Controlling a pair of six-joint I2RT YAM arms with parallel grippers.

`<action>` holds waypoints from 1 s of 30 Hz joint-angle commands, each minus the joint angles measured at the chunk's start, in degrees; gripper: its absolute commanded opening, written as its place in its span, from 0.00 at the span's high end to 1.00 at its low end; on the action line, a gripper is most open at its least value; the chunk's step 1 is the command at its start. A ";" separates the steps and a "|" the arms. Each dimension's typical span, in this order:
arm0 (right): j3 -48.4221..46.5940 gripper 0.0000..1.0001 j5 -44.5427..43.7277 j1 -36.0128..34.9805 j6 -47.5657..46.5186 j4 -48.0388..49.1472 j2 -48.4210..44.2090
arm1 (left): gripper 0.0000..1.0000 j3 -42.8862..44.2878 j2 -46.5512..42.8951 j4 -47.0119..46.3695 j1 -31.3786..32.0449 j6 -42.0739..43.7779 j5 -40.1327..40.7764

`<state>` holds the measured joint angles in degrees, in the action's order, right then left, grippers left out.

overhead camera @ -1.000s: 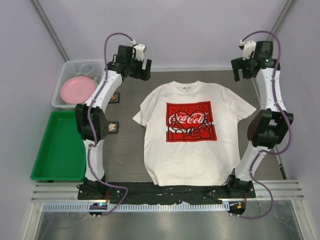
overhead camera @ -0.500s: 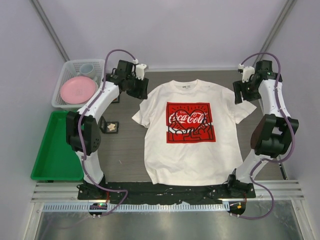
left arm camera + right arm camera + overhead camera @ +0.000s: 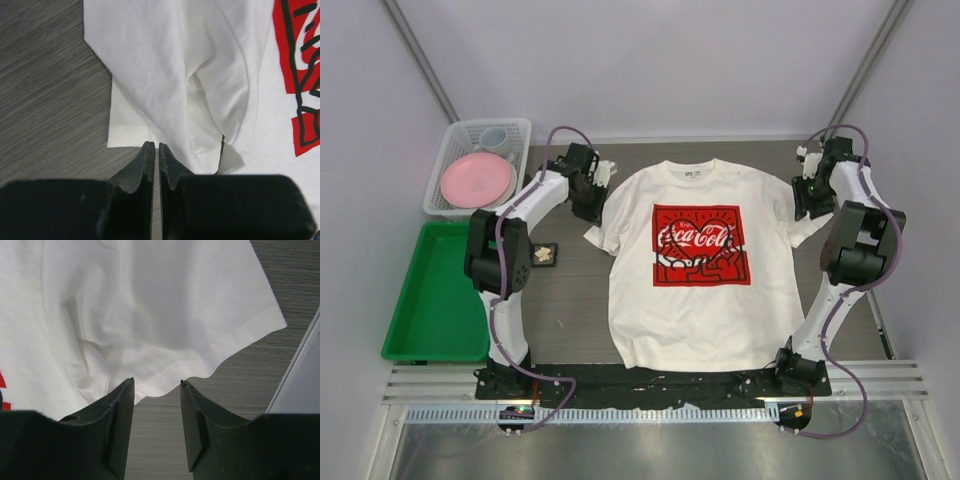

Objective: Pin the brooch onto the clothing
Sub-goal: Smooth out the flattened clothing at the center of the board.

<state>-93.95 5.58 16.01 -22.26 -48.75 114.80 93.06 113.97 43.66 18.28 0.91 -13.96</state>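
Note:
The white T-shirt (image 3: 700, 310) lies flat on the dark table, its red Coca-Cola print (image 3: 702, 243) facing up. The brooch (image 3: 544, 254) looks like a small pale piece on a dark square pad, left of the shirt. My left gripper (image 3: 595, 200) is low at the shirt's left sleeve (image 3: 150, 75). Its jaws (image 3: 154, 146) are almost together at the sleeve's hem, with white cloth showing at the top of the slit. My right gripper (image 3: 807, 205) is at the right sleeve (image 3: 175, 305). It stands open (image 3: 157, 382) at the hem's edge, with bare table between the fingers.
A white basket (image 3: 520, 124) at the back left holds a pink plate (image 3: 477, 178) and a cup (image 3: 494, 136). A green tray (image 3: 435, 300) sits in front of it. The table's right edge (image 3: 300, 380) runs close to the right gripper.
Both arms have swung toward the front and down from the table's back corners to the shirt's sleeves. The left jaws have closed almost fully; the right jaws have narrowed part way.

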 commanded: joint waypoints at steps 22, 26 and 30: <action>-20.12 0.51 -18.68 1.92 -0.41 9.38 19.76 | 1.00 13.90 13.91 4.51 -6.07 -0.56 16.94; -23.55 0.41 -14.39 1.92 -0.85 5.96 15.12 | 0.89 9.61 6.11 -1.37 -5.98 -0.56 14.14; -19.97 0.29 -3.52 1.75 0.02 -0.90 7.03 | 0.65 5.30 -1.55 -5.86 -4.05 -0.56 6.15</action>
<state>-114.41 -7.14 17.85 -22.57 -43.46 132.70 100.03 123.15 43.44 12.45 0.34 -1.63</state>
